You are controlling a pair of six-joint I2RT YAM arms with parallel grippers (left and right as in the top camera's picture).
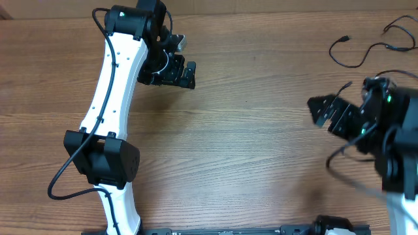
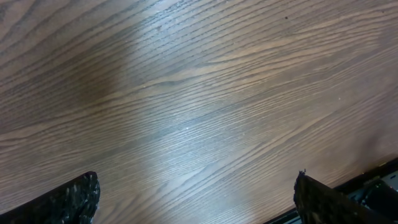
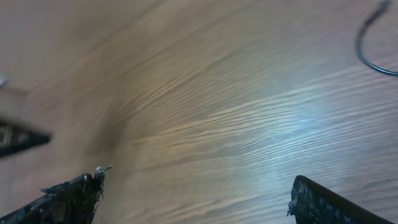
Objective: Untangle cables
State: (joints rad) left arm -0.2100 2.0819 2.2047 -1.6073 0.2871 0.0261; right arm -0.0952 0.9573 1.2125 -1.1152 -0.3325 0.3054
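Arms stand at the near edge of the desk (image 1: 248, 163). The right tool (image 3: 196, 193) hangs over the desk's right side, about midway between the near and far edges. Its fingers are spread wide and hold nothing. Farther back, the left tool (image 2: 196, 199) hangs over the left half, toward the far edge. It is also spread wide and empty. The cables (image 1: 366, 59) lie loosely looped from the far right corner to beneath the right tool.
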